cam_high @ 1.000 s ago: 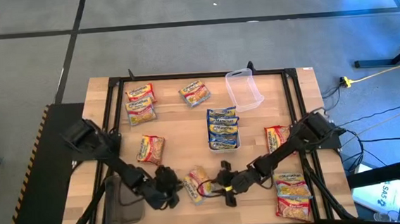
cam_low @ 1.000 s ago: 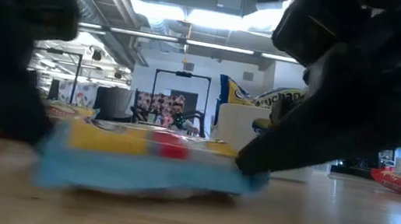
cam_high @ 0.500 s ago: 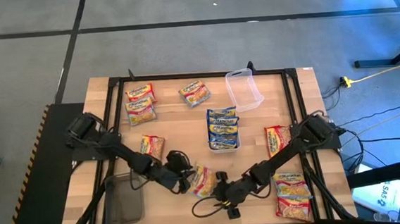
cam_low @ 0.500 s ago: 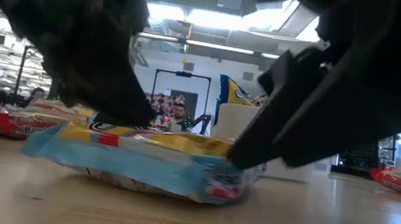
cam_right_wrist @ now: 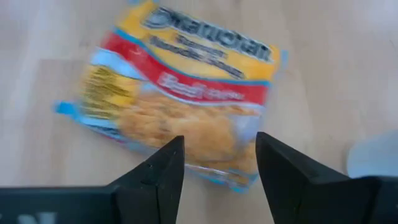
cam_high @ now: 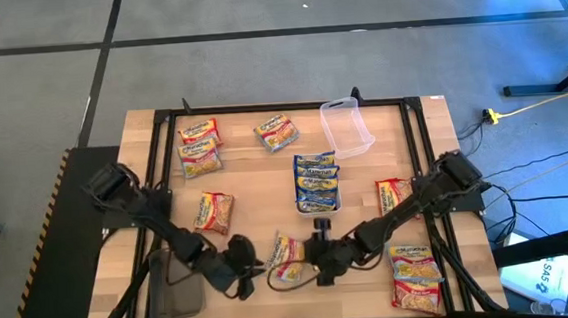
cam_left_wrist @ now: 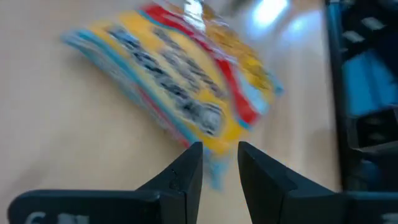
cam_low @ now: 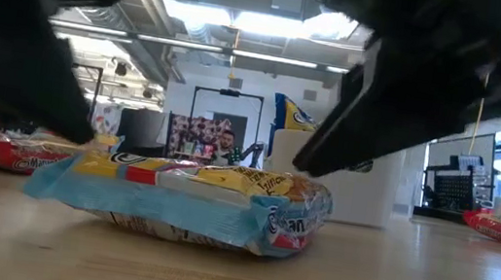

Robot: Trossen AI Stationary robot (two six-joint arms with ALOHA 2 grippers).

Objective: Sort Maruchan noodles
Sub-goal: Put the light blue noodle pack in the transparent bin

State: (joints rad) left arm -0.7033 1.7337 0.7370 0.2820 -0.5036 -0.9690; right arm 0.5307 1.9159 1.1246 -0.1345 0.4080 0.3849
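Both arms are matte black, built of slim jointed links with bulkier blocks at the bases. The left tool [cam_left_wrist: 214, 163] has two flat black tapered fingers; the right tool [cam_right_wrist: 219, 163] has the same. A thin cable loops by the wrists.

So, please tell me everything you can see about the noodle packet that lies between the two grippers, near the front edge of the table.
The blue-bordered noodle packet is a flat, crinkled plastic pouch, yellow with a red band and blue edges. It lies flat on the wooden table, puffed slightly in the middle. The left gripper and right gripper flank it, both open. In the wrist views neither clearly grips it; whether the fingertips touch its edges I cannot tell.
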